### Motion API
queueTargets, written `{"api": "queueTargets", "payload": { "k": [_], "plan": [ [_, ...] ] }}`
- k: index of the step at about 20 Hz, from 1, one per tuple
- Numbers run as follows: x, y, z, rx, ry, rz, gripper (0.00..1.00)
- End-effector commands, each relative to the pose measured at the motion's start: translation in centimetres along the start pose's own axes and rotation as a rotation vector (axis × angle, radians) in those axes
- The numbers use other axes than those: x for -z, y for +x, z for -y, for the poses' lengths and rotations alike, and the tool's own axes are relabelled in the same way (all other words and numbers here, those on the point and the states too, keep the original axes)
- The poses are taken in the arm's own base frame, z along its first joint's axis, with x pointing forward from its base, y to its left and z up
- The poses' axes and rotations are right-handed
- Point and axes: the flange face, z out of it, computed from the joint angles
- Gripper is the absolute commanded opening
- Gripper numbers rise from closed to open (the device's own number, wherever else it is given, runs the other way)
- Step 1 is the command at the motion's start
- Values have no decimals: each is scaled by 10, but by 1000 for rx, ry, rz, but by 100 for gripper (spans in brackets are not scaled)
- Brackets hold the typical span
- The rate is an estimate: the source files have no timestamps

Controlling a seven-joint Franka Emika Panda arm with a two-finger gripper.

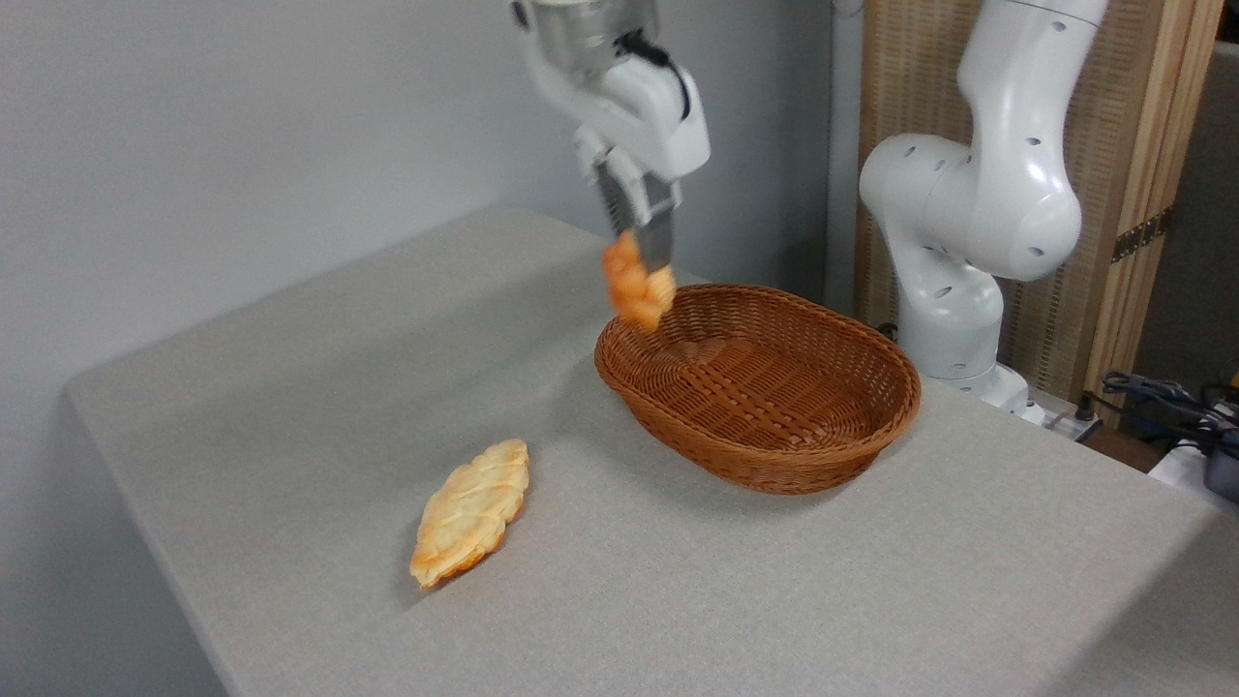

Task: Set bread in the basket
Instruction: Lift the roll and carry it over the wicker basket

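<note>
I see the jaws [641,261] clamped on the bun [636,283], which hangs in the air over the left rim of the basket [774,455]. A pale pastry [471,511] lies on the desk [290,387], well apart to the left.

**No readable text**

No words, labels, brand marks, numbers or signs can be read anywhere in the camera view. The robot arm's [978,194] white casing shows only small dark round dots, no lettering. The worktop [290,387], the wall and the slatted wooden screen [1113,145] behind carry no writing.
</note>
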Motion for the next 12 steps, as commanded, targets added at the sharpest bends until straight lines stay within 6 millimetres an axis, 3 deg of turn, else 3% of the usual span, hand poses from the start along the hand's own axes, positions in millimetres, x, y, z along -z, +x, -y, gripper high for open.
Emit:
{"api": "queueTargets", "payload": {
  "k": [1, 5, 12],
  "plan": [
    [-56, 16, -33, -123, -66, 112, 100],
    [-86, 35, -36, -155, -94, 173, 100],
    [-97, 47, -27, -153, -92, 184, 100]
  ]
}}
